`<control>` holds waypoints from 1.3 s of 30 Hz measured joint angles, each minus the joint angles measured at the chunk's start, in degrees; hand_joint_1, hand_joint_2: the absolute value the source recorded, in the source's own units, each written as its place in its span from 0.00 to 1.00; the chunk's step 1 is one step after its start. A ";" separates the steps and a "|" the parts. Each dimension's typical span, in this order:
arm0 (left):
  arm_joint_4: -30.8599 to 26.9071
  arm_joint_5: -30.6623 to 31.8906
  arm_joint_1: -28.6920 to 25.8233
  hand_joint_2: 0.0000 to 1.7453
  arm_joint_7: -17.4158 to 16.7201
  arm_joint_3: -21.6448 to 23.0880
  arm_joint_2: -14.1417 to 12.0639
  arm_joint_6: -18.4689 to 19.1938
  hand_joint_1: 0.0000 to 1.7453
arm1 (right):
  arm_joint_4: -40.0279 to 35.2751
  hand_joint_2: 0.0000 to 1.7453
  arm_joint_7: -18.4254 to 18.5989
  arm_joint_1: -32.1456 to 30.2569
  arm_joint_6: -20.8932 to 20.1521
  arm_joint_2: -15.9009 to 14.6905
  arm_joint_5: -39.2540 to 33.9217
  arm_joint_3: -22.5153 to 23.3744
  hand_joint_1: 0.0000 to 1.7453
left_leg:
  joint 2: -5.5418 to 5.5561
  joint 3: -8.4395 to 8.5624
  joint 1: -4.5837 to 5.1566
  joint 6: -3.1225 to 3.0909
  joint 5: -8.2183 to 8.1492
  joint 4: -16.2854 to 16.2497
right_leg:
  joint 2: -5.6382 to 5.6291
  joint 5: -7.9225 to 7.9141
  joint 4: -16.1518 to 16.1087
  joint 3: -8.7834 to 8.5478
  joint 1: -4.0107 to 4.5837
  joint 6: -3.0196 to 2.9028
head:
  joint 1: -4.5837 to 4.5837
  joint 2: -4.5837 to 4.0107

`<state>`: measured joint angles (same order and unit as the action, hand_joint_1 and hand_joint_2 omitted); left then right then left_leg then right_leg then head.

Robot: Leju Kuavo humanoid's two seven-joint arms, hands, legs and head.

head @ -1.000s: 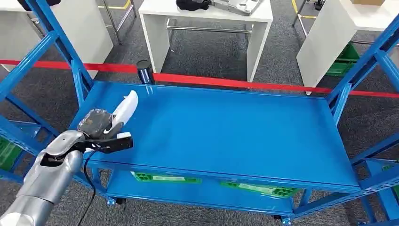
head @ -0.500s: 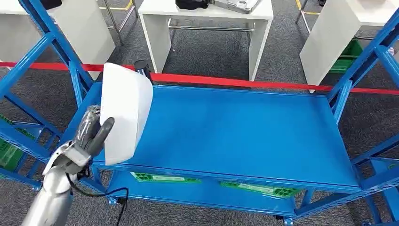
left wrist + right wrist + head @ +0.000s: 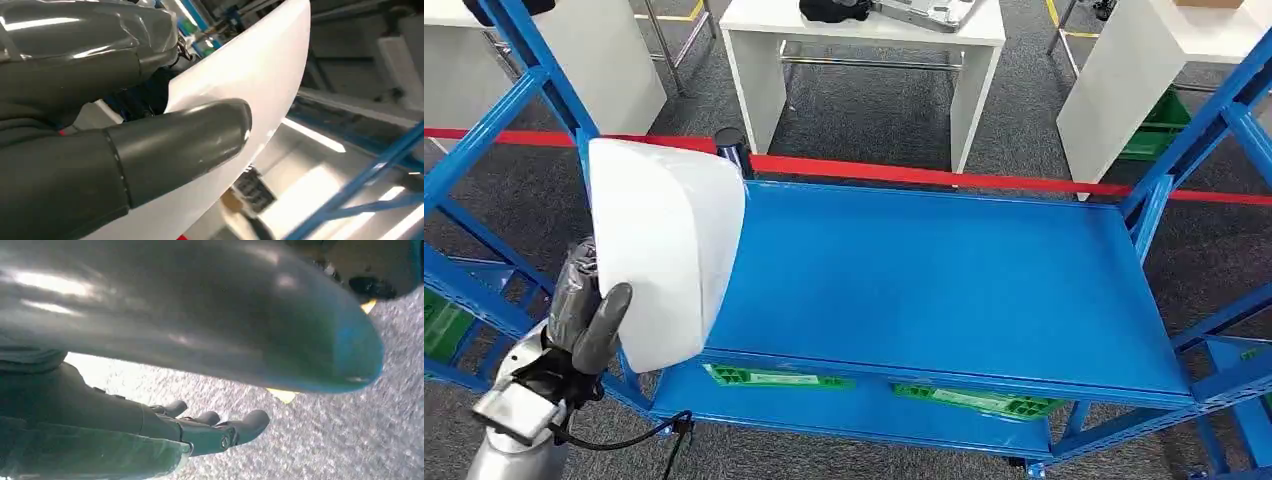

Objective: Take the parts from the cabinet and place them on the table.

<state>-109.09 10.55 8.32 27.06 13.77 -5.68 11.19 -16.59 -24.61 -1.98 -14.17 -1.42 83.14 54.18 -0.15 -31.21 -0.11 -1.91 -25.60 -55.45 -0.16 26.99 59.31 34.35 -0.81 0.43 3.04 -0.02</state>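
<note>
We see the left hand gripping the white part upright at the blue shelf's near left corner. The right hand hangs empty, fingers apart, over grey floor.

White glossy part in dark grey left hand, silver arm below; the left wrist view shows the same plain white surface against a grey thumb. Blue cabinet all over, shelf and frame, with green pieces on the lower shelf; red tape line across speckled dark grey carpet, white tables behind. Right hand dark grey over the same grey speckled floor, a yellow patch beside it.
</note>
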 joint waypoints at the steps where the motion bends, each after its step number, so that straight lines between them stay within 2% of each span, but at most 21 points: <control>1: -0.52 -2.36 -0.08 0.00 0.50 0.04 0.22 1.33 1.00 | -1.15 0.00 0.19 -0.35 -1.32 0.28 0.09 0.06 0.00 | 0.00 -0.14 0.04 -0.28 0.18 -0.03 | 0.00 2.13 4.01 1.80 -0.09 -0.42 | -0.02 0.00; 3: -1.66 -8.89 -1.05 0.00 1.72 0.54 0.42 5.36 1.00 | -4.77 0.00 0.59 -1.42 -4.67 1.57 0.59 0.24 0.00 | 0.00 -0.32 0.13 -0.29 0.17 -0.07 | -0.01 5.70 13.30 6.09 -0.11 -0.63 | -0.02 0.00; 4: -2.27 -11.46 -1.49 0.00 2.14 0.98 0.53 7.02 1.00 | -6.24 0.00 0.61 -1.99 -5.80 2.10 0.77 0.31 0.00 | 0.03 -0.36 0.12 -0.29 0.17 -0.14 | -0.01 6.21 16.06 7.37 -0.14 -0.36 | -0.04 0.00; 6: -3.83 -18.78 -2.10 0.00 3.26 1.95 0.74 12.03 1.00 | -10.06 0.00 0.63 -2.92 -8.96 3.65 1.49 0.42 0.00 | 0.20 -0.29 0.07 -0.15 0.07 -0.27 | 0.02 4.25 12.55 5.65 -0.53 0.94 | -0.11 0.00; 8: -5.99 -23.08 -2.32 0.00 4.00 3.00 0.96 15.43 1.00 | -13.86 0.00 0.87 -3.45 -10.56 5.07 1.84 0.63 0.00 | 0.26 -0.35 -0.04 0.38 -0.36 -0.94 | 0.14 0.34 2.11 0.43 -0.95 2.17 | -0.11 0.00; 9: -6.90 -23.99 -2.31 0.00 4.06 3.47 1.07 16.34 1.00 | -15.36 0.00 0.96 -3.61 -10.97 5.72 2.01 0.81 0.00 | 0.24 -0.53 0.07 0.74 -0.68 -1.41 | 0.22 -0.02 -1.33 -1.02 -1.07 1.92 | -0.20 0.00; 10: -7.65 -24.19 -2.35 0.00 4.06 3.91 1.09 16.83 1.00 | -16.44 0.00 0.98 -3.68 -11.25 6.19 2.19 0.87 0.00 | 0.29 -0.73 0.50 1.09 -0.90 -2.00 | -0.11 -0.43 -1.30 -1.50 -0.68 1.04 | -0.11 0.00; 13: -9.62 -24.74 -2.37 0.00 4.35 5.42 1.14 18.31 1.00 | -19.87 0.00 1.60 -4.07 -12.33 8.09 2.69 1.42 0.00 | 0.28 -0.83 0.08 1.74 -0.51 -1.99 | -0.15 -0.80 -1.07 -1.19 -0.25 0.11 | -0.11 0.00; 14: -10.08 -24.95 -2.31 0.00 4.52 5.90 1.16 18.73 1.00 | -20.96 0.00 1.92 -4.23 -12.46 8.42 2.78 1.77 0.00 | 0.41 -1.33 -0.29 1.94 -0.75 -1.78 | -0.11 -1.15 -1.34 -1.12 -0.99 -0.40 | -0.06 0.00; 16: -10.77 -25.00 -2.22 0.00 4.79 6.32 1.20 19.34 1.00 | -22.64 0.00 2.71 -4.23 -13.05 9.42 3.10 2.41 0.00 | 0.22 -3.07 -0.39 2.87 -4.71 -6.36 | -0.07 -1.54 -1.38 -0.70 -0.89 -1.06 | 0.18 0.00; 19: -10.84 -25.06 -2.22 0.00 4.94 7.28 1.31 20.19 1.00 | -24.39 0.00 3.95 -4.18 -13.61 10.32 3.65 4.28 0.00 | 0.21 -8.01 -0.64 3.36 -10.86 -19.11 | 0.08 -2.22 -1.36 0.34 -0.65 -1.48 | 0.28 0.00; 21: -10.84 -25.08 -2.21 0.00 4.96 7.52 1.38 20.28 1.00 | -25.09 0.00 4.02 -4.18 -13.85 10.60 3.74 5.05 0.00 | 0.21 -6.25 -0.62 3.09 -9.55 -17.61 | 0.08 -2.91 -1.36 1.07 -0.41 -1.50 | 0.26 0.00; 24: -10.97 -25.08 -1.78 0.00 4.94 7.63 1.55 20.54 1.00 | -25.92 0.00 4.11 -4.13 -14.16 11.04 3.76 5.81 0.00 | 0.23 3.58 -0.12 1.39 -4.78 -2.57 | -0.11 -3.98 -1.37 1.73 -0.20 -1.23 | 0.24 0.00; 25: -11.15 -25.11 -1.45 0.00 4.94 7.72 1.57 20.83 1.00 | -26.51 0.00 4.20 -4.26 -14.58 11.37 3.78 6.03 0.00 | 0.01 4.19 0.18 1.22 -5.43 -1.16 | -0.08 -4.35 -1.41 1.85 0.21 -0.88 | 0.09 0.00; 29: -11.23 -24.49 -0.25 0.00 5.27 8.74 1.53 21.02 1.00 | -30.54 0.00 4.59 -4.18 -17.46 12.61 4.11 8.44 0.00 | 0.07 3.36 0.98 0.01 -3.12 -0.28 | 0.12 -6.25 -2.59 1.97 -0.28 0.80 | 0.22 0.00; 30: -11.19 -24.34 0.27 0.00 5.51 9.22 1.53 20.96 1.00 | -31.51 0.00 4.80 -3.93 -18.33 12.81 4.22 9.52 0.00 | -0.41 3.08 0.37 -0.09 -1.77 0.40 | 0.15 -5.16 -1.66 2.60 -0.41 0.49 | 0.13 0.00; 32: -11.06 -24.30 0.90 0.00 5.99 10.14 1.51 20.65 1.00 | -32.72 0.00 5.44 -3.52 -19.56 12.98 4.46 11.52 0.00 | -0.25 1.36 0.46 -0.70 -0.35 0.59 | 0.17 1.21 4.97 5.14 -0.25 -0.78 | -0.31 0.00; 33: -10.99 -24.21 0.94 0.00 6.14 10.49 1.51 20.43 1.00 | -33.40 0.00 5.62 -3.34 -19.93 13.00 4.63 12.44 0.00 | -0.33 0.46 0.52 -0.80 0.28 0.57 | 0.16 3.86 9.47 6.37 -0.24 -0.97 | -0.35 0.00; 35: -10.55 -23.77 1.37 0.00 6.45 11.41 1.49 19.75 1.00 | -35.04 0.00 6.14 -2.91 -21.16 13.29 5.55 14.50 0.00 | -0.41 -1.08 0.62 -0.80 1.62 0.43 | 0.17 5.91 15.66 7.14 -0.26 -0.27 | -0.37 0.00; 37: -10.16 -23.67 1.67 0.00 6.99 11.95 1.40 19.65 1.00 | -36.95 0.00 6.64 -2.35 -22.70 13.46 6.49 16.82 0.00 | -0.44 -2.87 0.59 -0.50 2.82 0.19 | 0.19 3.29 12.56 3.37 -0.48 1.37 | -0.39 0.00; 39: -9.94 -23.58 2.02 0.00 7.28 12.43 1.36 19.58 1.00 | -38.55 0.00 6.78 -2.00 -23.34 13.57 6.71 18.66 0.00 | -0.44 -4.42 0.49 -0.07 3.56 -0.75 | 0.22 1.44 2.24 -4.09 -0.72 2.00 | -0.39 0.00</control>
<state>-119.03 -13.03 10.34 34.34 26.20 -4.33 30.77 -55.14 -17.84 -3.98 -37.50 12.15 89.85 72.85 -0.59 -35.63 0.38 -1.98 -22.04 -56.20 0.06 28.44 61.54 30.25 -1.54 2.43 2.64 -0.02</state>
